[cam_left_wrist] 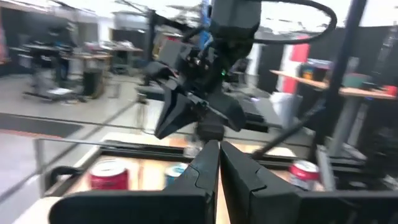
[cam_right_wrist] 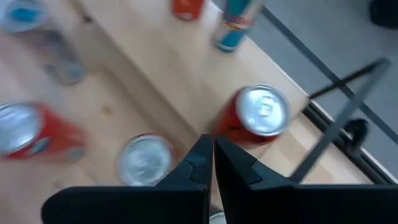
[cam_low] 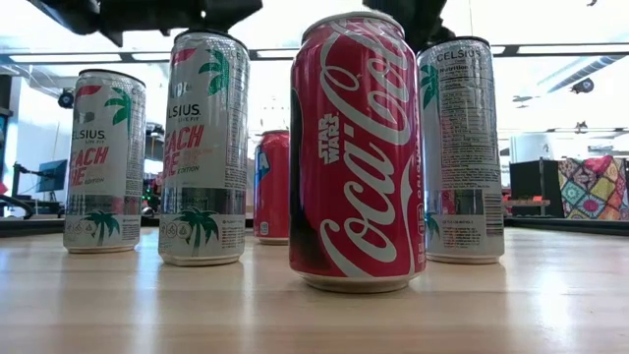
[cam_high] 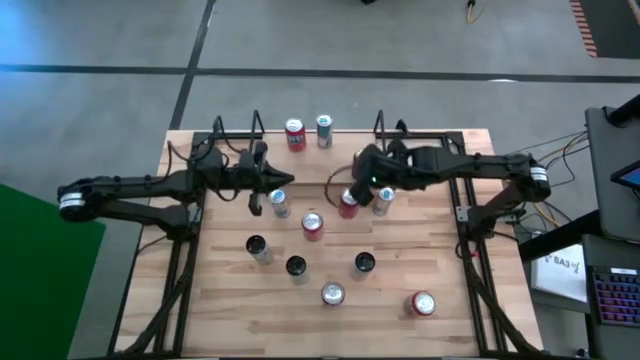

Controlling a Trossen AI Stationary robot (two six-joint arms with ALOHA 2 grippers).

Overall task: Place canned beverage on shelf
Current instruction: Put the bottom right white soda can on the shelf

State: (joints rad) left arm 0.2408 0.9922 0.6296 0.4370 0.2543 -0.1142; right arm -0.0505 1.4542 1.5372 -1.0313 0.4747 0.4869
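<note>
The shelf (cam_high: 350,140) stands along the table's far edge, with a red can (cam_high: 294,135) and a silver-blue can (cam_high: 324,130) upright on it. My left gripper (cam_high: 266,190) is shut and empty, above a silver can (cam_high: 280,203). My right gripper (cam_high: 358,185) is shut and empty, just above and beside a red can (cam_high: 347,203); that can also shows in the right wrist view (cam_right_wrist: 261,112). Another silver can (cam_high: 383,198) stands upright under the right arm, and another red can (cam_high: 312,225) stands upright at mid-table.
Several more cans stand upright on the near half of the table: black-topped ones (cam_high: 257,247) (cam_high: 296,267) (cam_high: 364,263) and two red ones (cam_high: 422,303). Black side frames (cam_high: 180,260) run along the table's left and right edges.
</note>
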